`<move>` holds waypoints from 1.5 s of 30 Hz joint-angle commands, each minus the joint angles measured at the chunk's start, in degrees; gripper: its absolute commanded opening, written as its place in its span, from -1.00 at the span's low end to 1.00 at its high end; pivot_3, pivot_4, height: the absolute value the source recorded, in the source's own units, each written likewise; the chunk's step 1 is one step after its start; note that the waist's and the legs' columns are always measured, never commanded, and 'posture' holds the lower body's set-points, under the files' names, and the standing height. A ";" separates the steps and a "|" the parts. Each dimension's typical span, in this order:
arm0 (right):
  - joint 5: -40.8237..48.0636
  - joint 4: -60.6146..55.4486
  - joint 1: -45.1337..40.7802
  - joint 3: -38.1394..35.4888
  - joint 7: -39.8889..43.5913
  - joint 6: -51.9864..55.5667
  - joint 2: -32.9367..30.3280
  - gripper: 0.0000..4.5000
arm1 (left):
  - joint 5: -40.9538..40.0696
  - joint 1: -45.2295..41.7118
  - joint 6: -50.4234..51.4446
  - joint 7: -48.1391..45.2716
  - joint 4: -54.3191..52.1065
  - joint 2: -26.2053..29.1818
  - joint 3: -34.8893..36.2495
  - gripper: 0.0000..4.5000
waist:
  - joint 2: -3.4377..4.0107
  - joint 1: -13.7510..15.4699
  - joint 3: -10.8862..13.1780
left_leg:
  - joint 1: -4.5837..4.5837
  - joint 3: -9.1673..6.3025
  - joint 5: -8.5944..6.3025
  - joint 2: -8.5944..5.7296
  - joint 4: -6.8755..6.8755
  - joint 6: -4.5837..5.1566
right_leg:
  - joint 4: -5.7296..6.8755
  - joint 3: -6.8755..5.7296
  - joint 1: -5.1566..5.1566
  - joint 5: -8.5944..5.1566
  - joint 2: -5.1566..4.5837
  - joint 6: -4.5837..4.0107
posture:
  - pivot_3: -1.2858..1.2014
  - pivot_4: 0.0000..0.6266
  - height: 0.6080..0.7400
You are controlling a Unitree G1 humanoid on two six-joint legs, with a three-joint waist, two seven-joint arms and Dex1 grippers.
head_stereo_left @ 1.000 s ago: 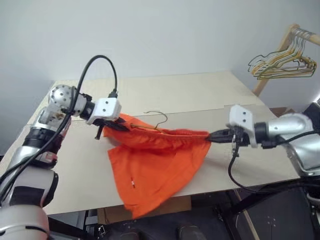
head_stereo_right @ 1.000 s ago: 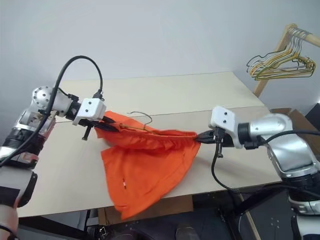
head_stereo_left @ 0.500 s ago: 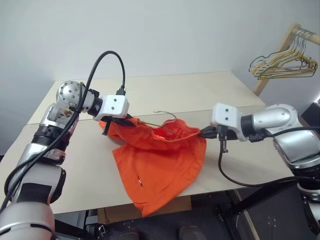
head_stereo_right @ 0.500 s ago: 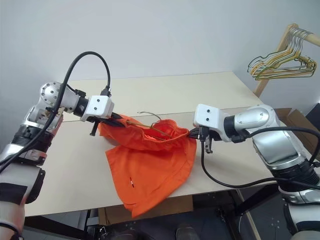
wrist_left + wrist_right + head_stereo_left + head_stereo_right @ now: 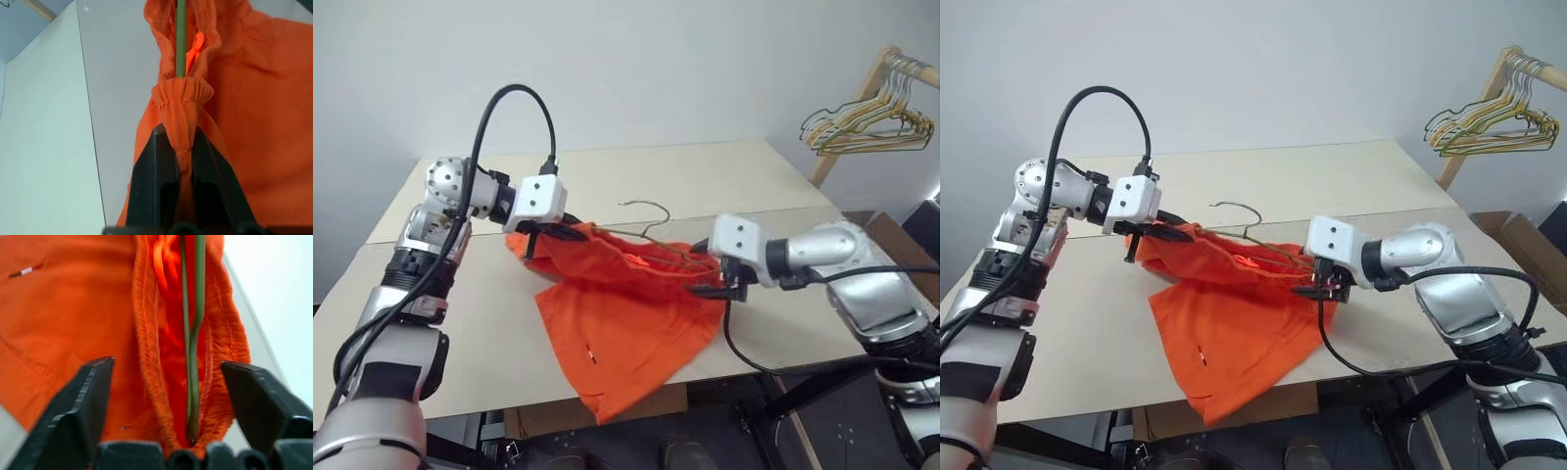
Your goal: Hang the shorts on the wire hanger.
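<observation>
We keep the left gripper (image 5: 178,147) clenched on the shorts (image 5: 626,323) waistband to steady it around the wire hanger (image 5: 193,333) above the bench (image 5: 724,181), while the right gripper (image 5: 166,382) jaws stand released.

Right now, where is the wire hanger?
In the head views the wire hanger sits mid-table inside the waistband of the shorts, hook poking up, between the left gripper and the right gripper.

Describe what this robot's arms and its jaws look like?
Both arms are silver-grey metal tubes with dark joint bands. A white box sits at each wrist, a thick black cable looping from it. The left gripper and right gripper each end in two wedge-shaped black jaws.
</observation>
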 commanded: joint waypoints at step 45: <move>7.87 10.70 -0.26 -5.77 -3.53 0.79 13.19 -0.99 | 2.98 2.73 1.32 0.78 -3.23 0.68 2.24 -1.00 | -0.01 -1.34 -0.01 | 0.02 -0.38 0.00 0.00 -0.02 0.01 | 0.02 -0.02 0.03 0.00 0.00 -0.01 | -0.06 -1.00 1.00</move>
